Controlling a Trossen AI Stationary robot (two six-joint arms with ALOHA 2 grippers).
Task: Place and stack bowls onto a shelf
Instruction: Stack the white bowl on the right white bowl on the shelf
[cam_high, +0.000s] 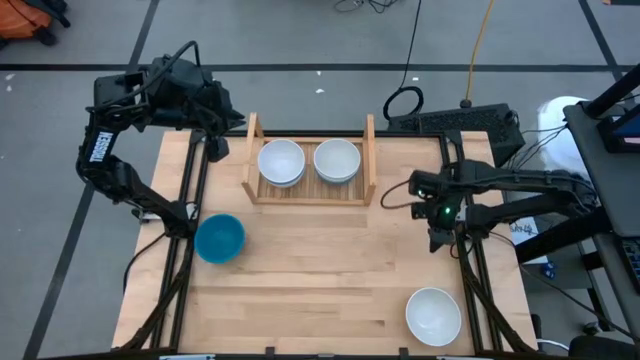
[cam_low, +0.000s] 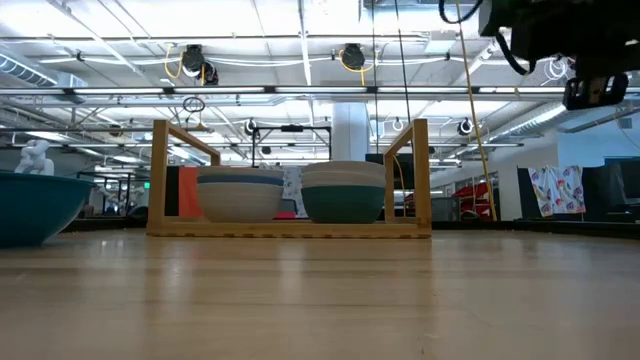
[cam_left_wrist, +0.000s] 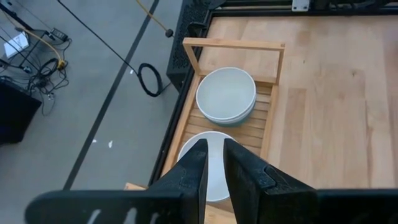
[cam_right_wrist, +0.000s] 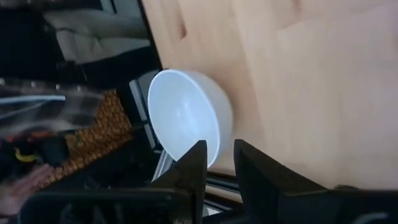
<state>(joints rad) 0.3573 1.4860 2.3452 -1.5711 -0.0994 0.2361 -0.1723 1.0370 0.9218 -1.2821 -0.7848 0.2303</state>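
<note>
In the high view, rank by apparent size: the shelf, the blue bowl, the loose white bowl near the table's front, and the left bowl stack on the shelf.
1. The shelf, clearly largest.
2. The loose white bowl.
3. The blue bowl and the left bowl stack look alike; I won't rank them apart.

The left arm folds at the upper left of the high view, elbow low and out, wrist raised; its gripper (cam_high: 215, 140) points toward frame centre, fingers (cam_left_wrist: 194, 171) a narrow gap apart, holding nothing; the right arm reaches in from the right edge at mid-height; its gripper (cam_high: 438, 236) points down-frame, fingers (cam_right_wrist: 194, 167) slightly parted, empty.
</note>
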